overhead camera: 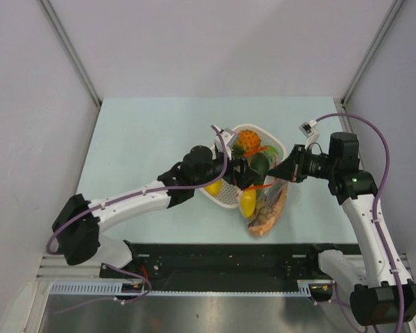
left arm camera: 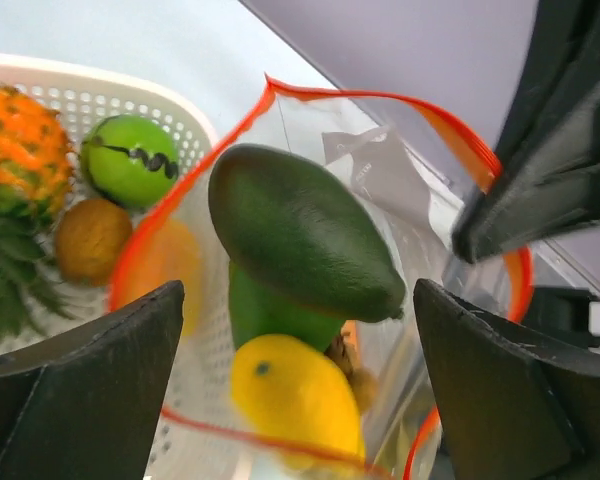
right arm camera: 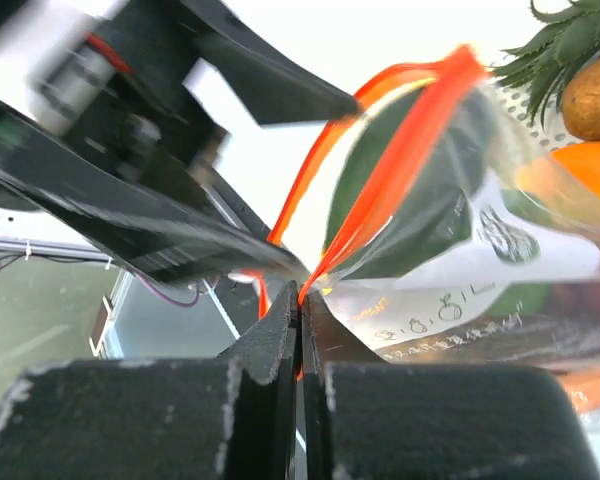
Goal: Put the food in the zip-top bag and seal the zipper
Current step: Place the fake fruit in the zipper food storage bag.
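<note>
Reaching in over the left side of the white basket (overhead camera: 225, 198), the left gripper (left arm camera: 298, 290) has its fingers (left arm camera: 90, 390) spread wide and grasps nothing. They stand on either side of a dark green avocado (left arm camera: 300, 230) and are clear of it.

In the wrist view, a spiky orange pineapple (left arm camera: 20, 140), a green lime (left arm camera: 130, 160) and a brown kiwi (left arm camera: 90, 240) lie loose in the basket. The zip-top bag (overhead camera: 267, 218) is at the basket's right rim, with its mouth lifted over the basket and its body trailing toward the near side. It already has orange and brown pieces in its bottom. The avocado sits in the mouth, partly in, above a yellow lemon (left arm camera: 295, 395) that appears to be inside too. The zipper (left arm camera: 380, 100) gapes in a wide loop.

Just right of the basket, the right gripper (right arm camera: 300, 300) is clenched on the zipper strip and holds the mouth up and open.

The filling step looks to be in hand, and sealing is some way off, since fruit remains in the basket. The next move calls for the left arm to draw clear of the mouth without snagging the floppy film, then go to one of the loose pieces in the basket. The right grip must hold firm, or the mouth may sag shut and the avocado may roll out.
</note>
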Robot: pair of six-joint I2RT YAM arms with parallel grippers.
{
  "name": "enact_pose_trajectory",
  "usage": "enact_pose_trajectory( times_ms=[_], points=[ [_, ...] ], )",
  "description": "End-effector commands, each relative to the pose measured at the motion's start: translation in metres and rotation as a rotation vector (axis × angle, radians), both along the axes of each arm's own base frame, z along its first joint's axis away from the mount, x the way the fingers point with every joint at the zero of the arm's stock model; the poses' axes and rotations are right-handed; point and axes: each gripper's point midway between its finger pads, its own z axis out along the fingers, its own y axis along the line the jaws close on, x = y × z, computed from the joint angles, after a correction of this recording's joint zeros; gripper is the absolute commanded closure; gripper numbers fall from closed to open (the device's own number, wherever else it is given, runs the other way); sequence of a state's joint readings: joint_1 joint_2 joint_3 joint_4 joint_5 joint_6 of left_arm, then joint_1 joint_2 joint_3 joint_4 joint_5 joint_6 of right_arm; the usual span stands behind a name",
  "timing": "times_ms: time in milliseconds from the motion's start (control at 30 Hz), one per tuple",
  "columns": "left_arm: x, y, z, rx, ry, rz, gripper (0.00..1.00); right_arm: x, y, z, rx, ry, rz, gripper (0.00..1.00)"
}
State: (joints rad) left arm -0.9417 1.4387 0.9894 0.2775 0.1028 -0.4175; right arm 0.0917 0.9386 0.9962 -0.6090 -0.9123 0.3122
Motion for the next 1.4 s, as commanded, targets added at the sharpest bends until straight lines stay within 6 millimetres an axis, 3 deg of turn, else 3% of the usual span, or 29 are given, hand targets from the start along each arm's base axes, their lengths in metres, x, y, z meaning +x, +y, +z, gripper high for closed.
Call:
enact_pose_trajectory(
  times_ms=[0,33,100,133,200,233,300,367,433,500,533,633,700,733,767,833,1000,1167,1367],
  points=[
    [-0.011,0.044,0.062,-0.029,-0.099,-0.059,0.0,-0.002,-0.002,0.017,0.009,-0.095,0.006,1.0],
    [-0.007,0.056,0.071,-0.032,-0.126,-0.044,0.0,-0.001,-0.003,0.017,0.004,-0.101,-0.003,1.0],
    [-0.019,0.077,0.092,-0.029,-0.216,-0.053,0.0,0.0,-0.004,0.018,0.002,-0.106,-0.014,1.0],
    [-0.025,0.084,0.078,0.01,-0.204,-0.062,0.0,0.001,-0.005,0.019,0.001,-0.112,-0.02,1.0],
    [-0.047,0.093,0.072,0.035,-0.234,-0.142,0.0,0.001,-0.005,0.02,0.007,-0.107,-0.032,1.0],
    [-0.055,0.097,0.047,0.08,-0.181,-0.16,0.0,0.003,-0.005,0.021,0.011,-0.113,-0.037,1.0],
    [-0.063,0.099,0.03,0.1,-0.129,-0.17,0.0,0.002,-0.005,0.021,0.018,-0.114,-0.041,1.0],
    [-0.066,0.096,0.011,0.124,-0.105,-0.184,0.0,0.002,-0.004,0.022,0.028,-0.111,-0.043,1.0],
    [-0.056,0.092,0.002,0.137,-0.095,-0.143,0.0,0.0,-0.003,0.023,0.035,-0.118,-0.032,1.0],
    [-0.04,0.089,0.01,0.109,-0.097,-0.099,0.1,-0.003,-0.002,0.023,0.037,-0.127,-0.019,1.0],
    [-0.034,0.084,0.011,0.096,-0.093,-0.101,0.2,-0.004,-0.002,0.024,0.031,-0.141,-0.014,1.0],
    [-0.029,0.071,0.037,0.045,-0.143,-0.133,0.34,-0.006,-0.002,0.024,0.023,-0.149,-0.012,1.0],
    [-0.03,0.063,0.033,0.069,-0.108,-0.158,0.34,-0.006,-0.001,0.023,0.017,-0.159,-0.007,1.0],
    [-0.029,0.058,0.047,0.056,-0.118,-0.174,0.33,-0.007,-0.001,0.023,0.015,-0.163,-0.005,1.0],
    [-0.03,0.056,0.037,0.09,-0.078,-0.185,0.33,-0.007,-0.001,0.023,0.008,-0.175,-0.002,1.0],
    [-0.033,0.058,0.035,0.122,-0.042,-0.195,0.32,-0.007,0.0,0.022,-0.004,-0.191,0.002,1.0],
    [-0.038,0.064,0.055,0.118,-0.073,-0.195,0.28,-0.007,0.0,0.025,-0.015,-0.221,0.003,1.0],
    [-0.036,0.049,0.028,0.239,0.076,-0.225,0.28,-0.006,0.001,0.025,-0.015,-0.228,0.008,1.0],
    [-0.035,0.036,0.012,0.332,0.081,-0.236,0.26,-0.007,0.003,0.027,-0.007,-0.232,0.017,1.0]
  ],
)
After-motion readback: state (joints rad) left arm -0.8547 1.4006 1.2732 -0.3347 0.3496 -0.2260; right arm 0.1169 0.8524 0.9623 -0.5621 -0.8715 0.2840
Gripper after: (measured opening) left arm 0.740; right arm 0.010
